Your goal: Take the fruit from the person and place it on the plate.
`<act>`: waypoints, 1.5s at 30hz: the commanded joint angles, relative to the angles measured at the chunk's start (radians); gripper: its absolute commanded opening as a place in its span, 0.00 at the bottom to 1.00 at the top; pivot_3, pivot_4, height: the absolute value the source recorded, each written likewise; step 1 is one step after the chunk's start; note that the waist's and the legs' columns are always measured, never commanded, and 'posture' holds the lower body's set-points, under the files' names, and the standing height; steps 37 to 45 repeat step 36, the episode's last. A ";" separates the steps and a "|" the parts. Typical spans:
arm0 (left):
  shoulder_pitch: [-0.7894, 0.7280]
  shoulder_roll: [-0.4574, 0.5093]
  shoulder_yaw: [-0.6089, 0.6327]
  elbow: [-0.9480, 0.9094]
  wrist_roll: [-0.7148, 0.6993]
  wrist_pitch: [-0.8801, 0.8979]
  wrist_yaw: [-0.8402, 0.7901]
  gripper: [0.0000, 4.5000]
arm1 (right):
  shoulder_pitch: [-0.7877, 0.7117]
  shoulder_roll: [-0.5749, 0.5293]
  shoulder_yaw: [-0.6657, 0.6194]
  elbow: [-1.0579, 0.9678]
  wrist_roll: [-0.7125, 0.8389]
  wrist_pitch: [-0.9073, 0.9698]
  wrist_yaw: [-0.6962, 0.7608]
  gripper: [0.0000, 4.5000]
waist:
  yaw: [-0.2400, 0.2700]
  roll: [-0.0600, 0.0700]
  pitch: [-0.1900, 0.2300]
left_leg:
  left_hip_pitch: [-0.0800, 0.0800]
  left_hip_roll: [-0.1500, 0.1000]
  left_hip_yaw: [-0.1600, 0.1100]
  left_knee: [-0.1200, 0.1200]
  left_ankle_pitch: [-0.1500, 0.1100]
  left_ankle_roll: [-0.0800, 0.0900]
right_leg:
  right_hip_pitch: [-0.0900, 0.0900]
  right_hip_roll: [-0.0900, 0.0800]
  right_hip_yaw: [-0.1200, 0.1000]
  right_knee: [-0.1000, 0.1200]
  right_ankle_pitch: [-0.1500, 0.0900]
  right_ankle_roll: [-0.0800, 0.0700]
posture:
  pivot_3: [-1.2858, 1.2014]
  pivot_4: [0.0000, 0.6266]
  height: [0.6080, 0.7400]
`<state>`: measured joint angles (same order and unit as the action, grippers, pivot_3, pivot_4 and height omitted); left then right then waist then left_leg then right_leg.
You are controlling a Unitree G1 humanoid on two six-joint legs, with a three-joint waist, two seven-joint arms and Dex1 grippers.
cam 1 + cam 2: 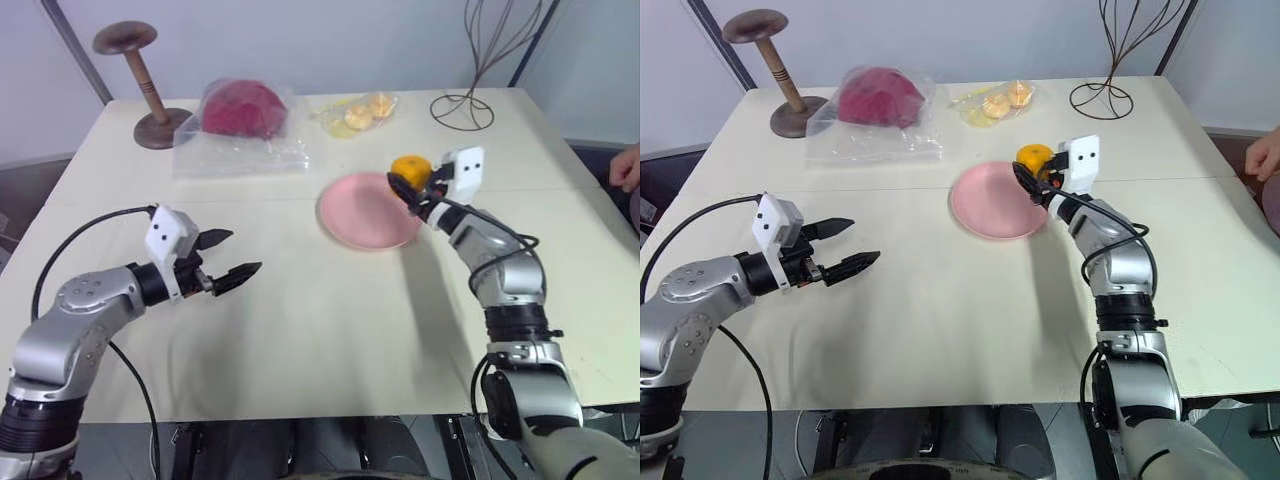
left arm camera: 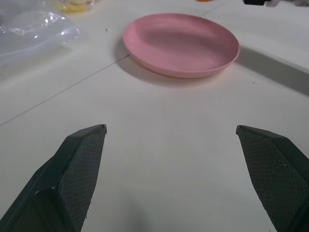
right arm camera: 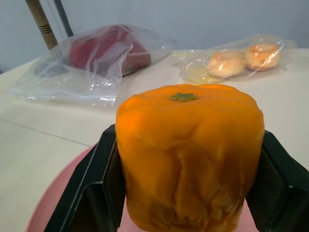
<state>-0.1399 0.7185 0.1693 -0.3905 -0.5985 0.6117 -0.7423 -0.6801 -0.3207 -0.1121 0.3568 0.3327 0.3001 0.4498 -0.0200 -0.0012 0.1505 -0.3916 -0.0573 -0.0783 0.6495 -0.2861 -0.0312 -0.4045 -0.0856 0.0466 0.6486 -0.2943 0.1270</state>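
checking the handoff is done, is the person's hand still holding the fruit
No, the fruit sits clamped between the right gripper's jaws at the plate's edge, while the person's hand rests apart at the table's far side.

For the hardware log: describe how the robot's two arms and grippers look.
Both arms are silver-grey metal segments with black joint bands and loose black cables looping alongside. Each wrist carries a white boxy camera housing. The left gripper and right gripper each have two black, tapered fingers with finely textured inner pads.

A cream table [image 1: 330, 330] fills the room's middle, a seam running across it. Behind its far edge stands a pale wall [image 1: 300, 40], with grey floor [image 1: 25, 185] beyond the near edge.
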 commanded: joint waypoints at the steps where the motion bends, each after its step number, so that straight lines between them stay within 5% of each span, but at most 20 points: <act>1: 0.001 -0.012 0.007 -0.057 0.012 -0.022 0.024 1.00 | -0.046 0.021 0.001 0.056 -0.023 -0.050 0.002 0.56 | 0.000 0.000 0.000 | 0.000 0.000 0.000 0.000 0.000 0.000 | 0.000 0.000 0.000 0.000 0.000 0.000 | 0.52 0.24 1.00; 6: 0.003 -0.017 0.011 -0.089 -0.003 -0.007 0.038 1.00 | -0.064 0.033 0.011 0.138 -0.052 -0.079 0.016 0.56 | 0.001 0.000 0.000 | 0.000 0.000 0.000 0.000 0.000 0.000 | 0.000 0.000 0.000 0.000 0.000 0.000 | 0.52 0.24 1.00; 10: -0.002 -0.026 0.017 -0.097 -0.012 -0.004 0.049 1.00 | -0.066 0.034 0.002 0.158 -0.064 -0.093 0.004 0.97 | -0.001 0.000 0.000 | 0.000 0.000 0.000 0.000 0.000 0.000 | 0.000 0.000 0.000 0.000 0.000 0.000 | 0.52 0.24 1.00; 11: -0.003 -0.027 0.018 -0.097 -0.014 -0.003 0.050 1.00 | -0.065 0.035 -0.001 0.160 -0.063 -0.095 0.004 0.99 | -0.001 0.000 0.000 | 0.000 0.000 0.000 0.000 0.000 0.000 | 0.000 0.000 0.000 0.000 0.000 0.000 | 0.52 0.24 1.00; 21: -0.041 -0.060 0.034 -0.066 -0.004 -0.027 0.081 1.00 | -0.066 0.013 -0.021 0.045 -0.034 -0.071 0.012 0.99 | -0.001 0.000 0.000 | 0.000 0.000 0.000 0.000 0.000 0.000 | 0.000 0.000 0.000 0.001 0.000 0.000 | 0.52 0.24 1.00; 30: -0.090 -0.131 0.076 0.031 0.064 -0.111 0.187 1.00 | -0.042 -0.123 -0.099 -0.143 -0.004 0.005 0.015 0.99 | 0.004 0.000 0.000 | 0.000 0.000 0.000 0.000 0.000 0.000 | 0.000 0.000 0.000 0.000 0.000 0.000 | 0.52 0.24 1.00; 45: -0.088 -0.195 0.063 0.069 0.085 -0.139 0.232 1.00 | 0.076 -0.214 -0.163 -0.119 -0.027 -0.065 0.021 0.99 | 0.008 0.000 0.000 | 0.000 0.000 0.000 0.001 0.000 0.000 | 0.001 0.000 0.000 0.000 0.000 0.000 | 0.52 0.24 1.00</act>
